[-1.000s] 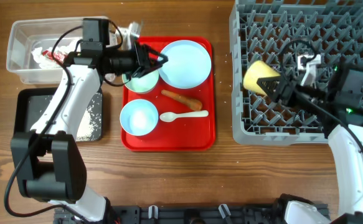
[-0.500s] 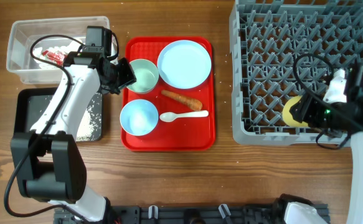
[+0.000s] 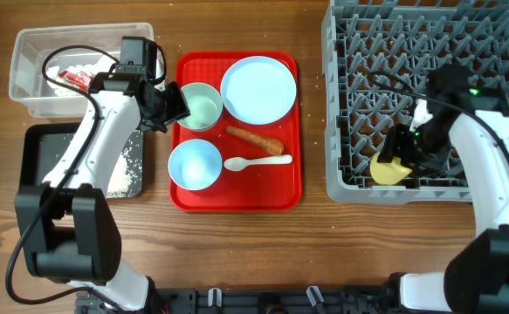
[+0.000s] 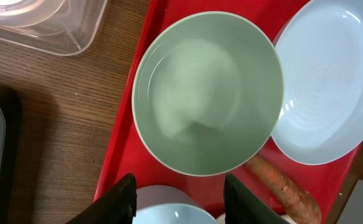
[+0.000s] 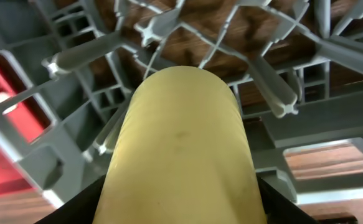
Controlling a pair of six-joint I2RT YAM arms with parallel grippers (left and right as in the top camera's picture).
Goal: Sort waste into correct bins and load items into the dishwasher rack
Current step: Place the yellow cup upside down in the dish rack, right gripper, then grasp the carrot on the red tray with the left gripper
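Observation:
My left gripper (image 3: 168, 106) is open and empty at the left edge of the red tray, beside the pale green bowl (image 3: 200, 105). In the left wrist view the gripper (image 4: 180, 202) hangs over the light blue bowl (image 4: 169, 214), with the green bowl (image 4: 206, 93), pale blue plate (image 4: 324, 81) and carrot (image 4: 281, 186) ahead. My right gripper (image 3: 404, 153) is shut on the yellow cup (image 3: 388, 168), low among the pegs at the front left of the grey rack (image 3: 359, 52). The cup (image 5: 181, 143) fills the right wrist view.
The red tray (image 3: 293, 187) also holds the plate (image 3: 258, 89), light blue bowl (image 3: 194, 163), carrot (image 3: 254, 138) and white spoon (image 3: 256, 161). The clear tub (image 3: 27, 87) holds tissue and the red wrapper (image 3: 78, 80). The black tray (image 3: 44, 139) holds rice grains (image 3: 125, 166).
My right gripper has carried the yellow cup from the rack's left middle down to its front left part. My left gripper drew back off the green bowl, then stayed still.

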